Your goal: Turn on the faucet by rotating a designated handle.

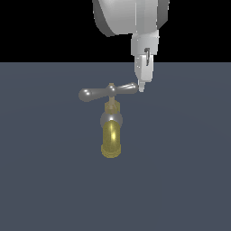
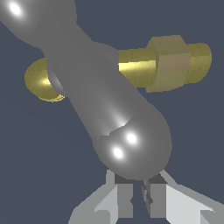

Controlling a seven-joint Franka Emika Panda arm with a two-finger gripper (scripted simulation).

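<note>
The faucet point(image 1: 111, 135) stands in the middle of the floor, its gold curved spout point(image 1: 111, 143) pointing toward the camera in the exterior view. The grey crossbar handle point(image 1: 107, 92) lies across the top, slightly tilted. My gripper point(image 1: 141, 87) hangs down at the handle's end on the exterior view's right, its tip touching or just beside that bulb. In the wrist view the handle point(image 2: 105, 96) fills the frame, with its rounded end point(image 2: 135, 148) right in front of my gripper point(image 2: 138, 199). The fingers point(image 2: 124, 199) are pressed nearly together with nothing between them. Brass stem point(image 2: 168, 63) and spout point(image 2: 41, 81) show behind.
A flat dark grey-blue floor point(image 1: 180, 180) surrounds the faucet. The arm's white wrist body point(image 1: 131, 18) hangs above the handle's end on the exterior view's right.
</note>
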